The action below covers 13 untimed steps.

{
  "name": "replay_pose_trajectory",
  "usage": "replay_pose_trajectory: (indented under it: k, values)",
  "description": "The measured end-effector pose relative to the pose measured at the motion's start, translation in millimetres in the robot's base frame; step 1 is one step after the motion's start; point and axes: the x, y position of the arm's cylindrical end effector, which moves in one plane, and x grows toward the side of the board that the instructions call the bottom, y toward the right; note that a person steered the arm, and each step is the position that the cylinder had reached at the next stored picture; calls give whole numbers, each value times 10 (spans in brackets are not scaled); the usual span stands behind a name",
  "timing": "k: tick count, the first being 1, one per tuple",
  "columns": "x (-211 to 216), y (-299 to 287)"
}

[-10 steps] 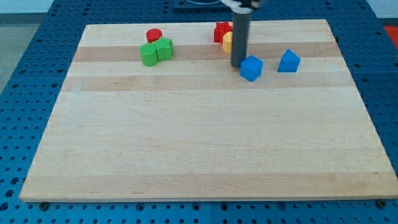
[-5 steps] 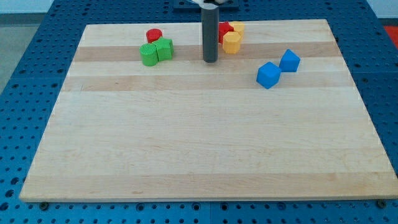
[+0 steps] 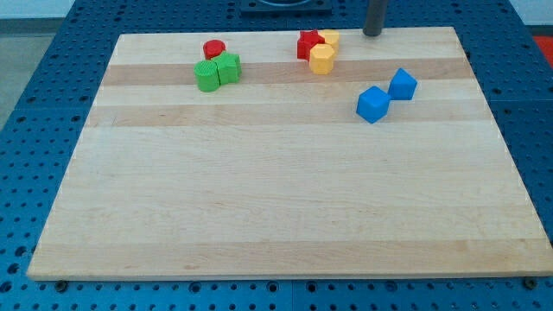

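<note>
My tip (image 3: 373, 34) rests at the top edge of the wooden board (image 3: 285, 207), right of centre, touching no block. Nearest to it, to the left, is a cluster of a red block (image 3: 307, 43) and two yellow blocks, one at the top (image 3: 329, 38) and one lower down (image 3: 321, 60). Below the tip lie two blue blocks, a cube (image 3: 372, 104) and a second one (image 3: 402, 84) just up and right of it, close together.
At the upper left a red cylinder (image 3: 213, 49) sits above two green blocks, one on the left (image 3: 206, 76) and one on the right (image 3: 229, 68). A blue perforated table (image 3: 34, 104) surrounds the board.
The rod pushed the blue cube down and right beside the other blue block, swung left past the yellow blocks, then moved to the board's top edge at the right.
</note>
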Motion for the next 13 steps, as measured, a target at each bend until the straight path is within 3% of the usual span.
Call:
replay_pose_trajectory:
  k: [3,4,6,8,11,13]
  values:
    - [75,-863]
    - [343,-863]
    - [413,-967]
    - [455,-1575]
    - [789,-1568]
    - [1229,-1392]
